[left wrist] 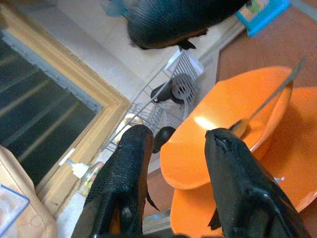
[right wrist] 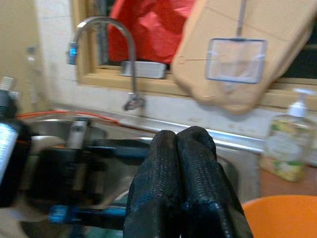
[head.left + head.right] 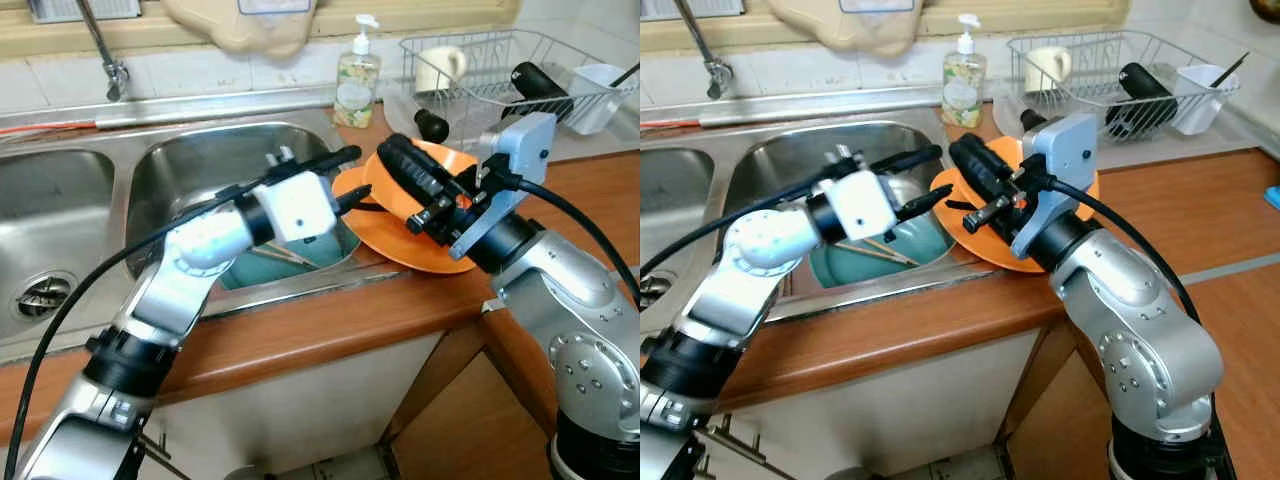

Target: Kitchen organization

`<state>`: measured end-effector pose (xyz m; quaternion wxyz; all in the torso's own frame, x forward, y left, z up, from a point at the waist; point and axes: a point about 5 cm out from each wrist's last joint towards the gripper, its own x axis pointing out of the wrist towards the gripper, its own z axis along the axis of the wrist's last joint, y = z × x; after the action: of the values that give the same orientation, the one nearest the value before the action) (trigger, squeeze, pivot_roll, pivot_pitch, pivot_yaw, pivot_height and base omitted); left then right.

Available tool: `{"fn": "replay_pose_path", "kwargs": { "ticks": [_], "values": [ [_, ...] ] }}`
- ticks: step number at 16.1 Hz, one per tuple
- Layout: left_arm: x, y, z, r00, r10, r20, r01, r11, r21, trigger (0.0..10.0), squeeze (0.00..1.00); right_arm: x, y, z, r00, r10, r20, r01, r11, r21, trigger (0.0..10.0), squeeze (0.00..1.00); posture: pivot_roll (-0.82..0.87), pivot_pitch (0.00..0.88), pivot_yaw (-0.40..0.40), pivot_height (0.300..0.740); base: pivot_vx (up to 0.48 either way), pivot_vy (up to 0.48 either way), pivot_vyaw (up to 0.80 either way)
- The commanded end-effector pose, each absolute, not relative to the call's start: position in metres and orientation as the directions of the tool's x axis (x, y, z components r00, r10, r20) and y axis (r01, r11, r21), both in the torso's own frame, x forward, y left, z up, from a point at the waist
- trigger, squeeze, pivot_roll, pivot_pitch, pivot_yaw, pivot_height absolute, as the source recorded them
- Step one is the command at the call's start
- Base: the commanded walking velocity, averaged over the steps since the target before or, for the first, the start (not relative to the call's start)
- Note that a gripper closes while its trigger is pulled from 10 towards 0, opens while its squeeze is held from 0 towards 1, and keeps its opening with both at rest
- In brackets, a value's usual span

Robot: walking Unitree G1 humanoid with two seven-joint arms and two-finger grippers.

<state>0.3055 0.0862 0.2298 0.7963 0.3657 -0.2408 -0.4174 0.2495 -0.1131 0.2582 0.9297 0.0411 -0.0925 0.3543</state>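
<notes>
Left eye view: a stacked orange bowl and plate sit on the wooden counter (image 3: 330, 320) at the sink's (image 3: 200, 170) right rim, with a soap bottle (image 3: 357, 80) and a wire dish rack (image 3: 500, 75) behind them. A teal dish (image 3: 290, 262) with chopsticks lies in the basin. The left end effector (image 3: 352, 175) hovers with fingers spread at the bowl's edge, gripping nothing. The right end effector (image 3: 400, 160), fingers pressed together and empty, lies over the bowl and plate.

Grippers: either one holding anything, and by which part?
Nothing held. Left gripper is open by the orange bowl's rim; right gripper is shut with nothing between its fingers.
</notes>
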Motion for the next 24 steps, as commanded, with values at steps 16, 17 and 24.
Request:
{"fn": "replay_pose_path", "kwargs": {
  "ticks": [16, 17, 24],
  "values": [
    [0.311, 0.093, 0.230, 0.562, -0.811, 0.164, 0.475, 0.479, 0.738, 10.0, 0.00, 0.259, -0.153, 0.253, 0.854, 0.422, 0.303, -0.518, 0.734, 0.439, 0.0, 0.00, -0.08, 0.000, 0.023, 0.740, 0.000, 0.000, 0.00],
    [0.309, 0.096, 0.227, 0.573, -0.803, 0.161, 0.482, 0.490, 0.726, 10.0, 0.00, 0.259, -0.155, 0.251, 0.864, 0.419, 0.280, -0.502, 0.763, 0.409, 0.0, 0.00, -0.08, 0.000, 0.023, 0.740, 0.000, 0.000, 0.00],
    [0.285, 0.120, 0.200, 0.676, -0.726, 0.131, 0.539, 0.607, 0.584, 10.0, 0.00, 0.256, -0.174, 0.237, 0.962, 0.175, 0.210, -0.220, 0.951, 0.216, 10.0, 1.00, -0.09, 0.000, 0.020, 0.740, 0.000, 0.000, 0.00]
  ]
}}
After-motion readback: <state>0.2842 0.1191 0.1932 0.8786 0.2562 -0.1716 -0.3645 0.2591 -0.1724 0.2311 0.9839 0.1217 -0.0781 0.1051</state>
